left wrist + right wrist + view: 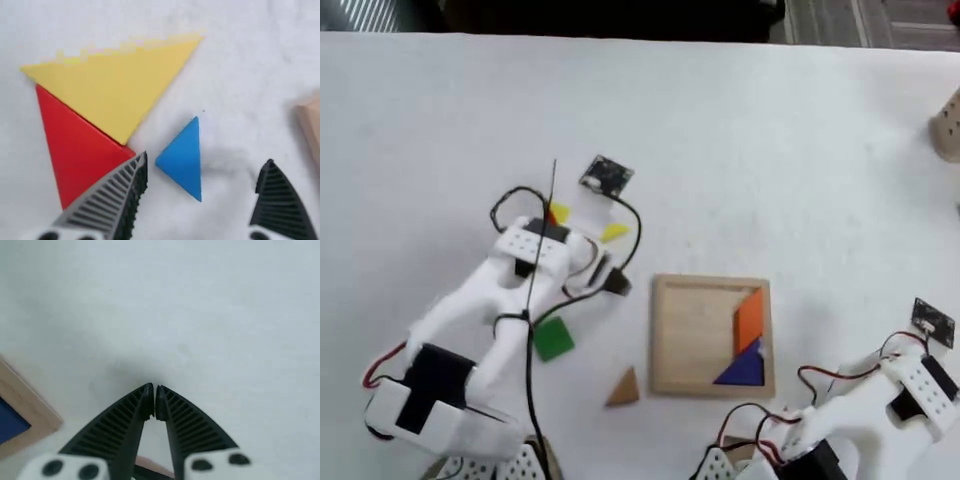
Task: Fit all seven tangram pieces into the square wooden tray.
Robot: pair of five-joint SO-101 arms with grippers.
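Blue triangle (184,160): small and flat on the desk (740,130), lying between the tips of the left tool (206,162), apart from the touching red triangle (75,150) and yellow triangle (110,85).
Handling: likely light, stiff, thin and slick; pinch two opposite edges low, or it may skate away.
Left tool: spread wide, empty, at 10 o'clock from the tray (695,340).
Left arm (490,290): stretched out, wrist tipped down.
Right tool (154,390): pressed together, holding nothing, over bare desk beside the tray's corner.
Right arm (880,400): folded at 4 o'clock from the tray.
Tray: orange piece (750,318) and indigo piece (742,368) sit along its 3 o'clock side; green square (553,338) at 9 o'clock, tan triangle (623,387) at 7 o'clock, both outside.
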